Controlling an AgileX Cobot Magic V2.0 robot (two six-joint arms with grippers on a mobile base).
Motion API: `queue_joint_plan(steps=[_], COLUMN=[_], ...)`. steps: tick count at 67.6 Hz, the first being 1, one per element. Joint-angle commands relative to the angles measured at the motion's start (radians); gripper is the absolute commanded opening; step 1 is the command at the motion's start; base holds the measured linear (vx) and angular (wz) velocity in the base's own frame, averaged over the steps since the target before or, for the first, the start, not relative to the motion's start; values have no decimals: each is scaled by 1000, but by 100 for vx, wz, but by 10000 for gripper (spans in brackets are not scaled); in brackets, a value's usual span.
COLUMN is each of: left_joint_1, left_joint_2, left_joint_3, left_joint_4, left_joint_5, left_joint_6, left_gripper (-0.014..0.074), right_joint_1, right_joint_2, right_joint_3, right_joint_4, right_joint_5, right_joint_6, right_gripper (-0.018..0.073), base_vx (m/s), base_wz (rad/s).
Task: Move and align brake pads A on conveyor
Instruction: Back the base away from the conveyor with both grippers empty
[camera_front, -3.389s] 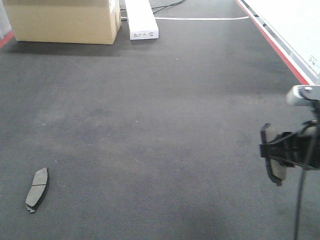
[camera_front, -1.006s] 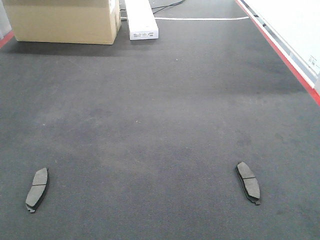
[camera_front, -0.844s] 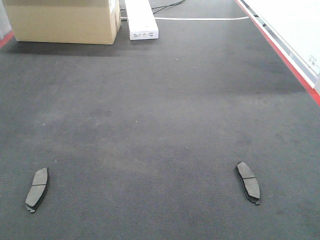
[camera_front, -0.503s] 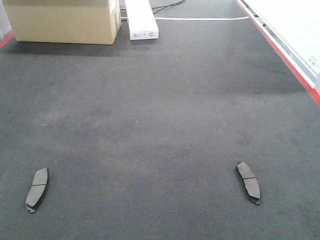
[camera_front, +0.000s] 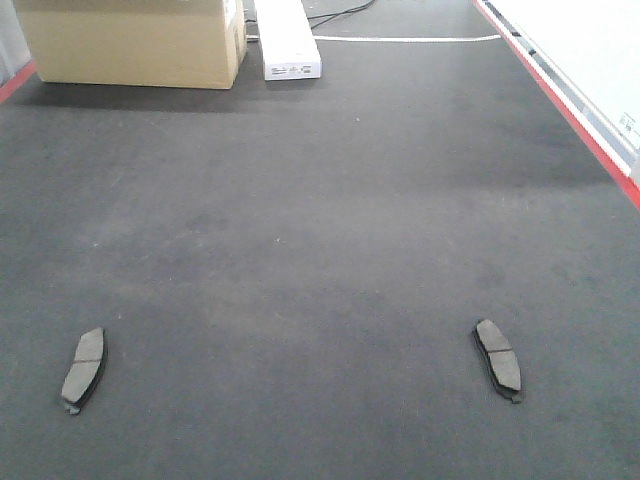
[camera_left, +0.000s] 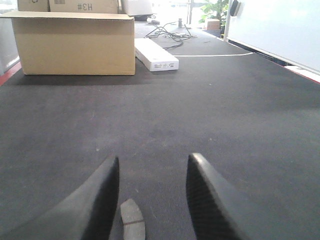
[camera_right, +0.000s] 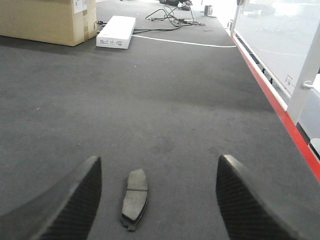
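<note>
Two grey brake pads lie flat on the dark conveyor (camera_front: 320, 250). One brake pad (camera_front: 84, 369) rests near the front left, the other brake pad (camera_front: 499, 359) near the front right. Neither arm shows in the front view. In the left wrist view my left gripper (camera_left: 152, 165) is open, and the left pad (camera_left: 132, 223) lies on the belt below it, close to the left finger. In the right wrist view my right gripper (camera_right: 159, 167) is wide open above the right pad (camera_right: 135, 198), which lies apart from both fingers.
A cardboard box (camera_front: 135, 40) and a white carton (camera_front: 288, 38) stand at the belt's far end, with cables behind them. A red strip and white rail (camera_front: 575, 115) run along the right edge. A red edge (camera_front: 14, 80) shows at far left.
The right gripper held a pad above the belt's right side earlier; that pad now lies on the belt and the arm has left the front view. The view has shifted slightly.
</note>
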Motion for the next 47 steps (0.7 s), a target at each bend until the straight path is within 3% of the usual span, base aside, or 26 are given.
queue_joint_plan(steps=[1,19,47], left_joint_1=[-4,-4,-4], left_joint_2=[14,14,14], left_joint_3=[-23,-23,-23], left_joint_4=[-10,-10,-10], left_joint_5=[-81,-81,-81], left_joint_6=[-3,-3,-3], left_gripper=[300,300,300], right_joint_1=[-4,-4,-4], right_joint_2=[11,11,11], right_joint_3=[-26,-26,-26], right_joint_4=[-6,-6,-6], right_joint_5=[-69,-69,-69], right_joint_6=[2,2,2], right_gripper=[468,468,468], base_vx=[-7,-23,-44], base_wz=[4,0,-1])
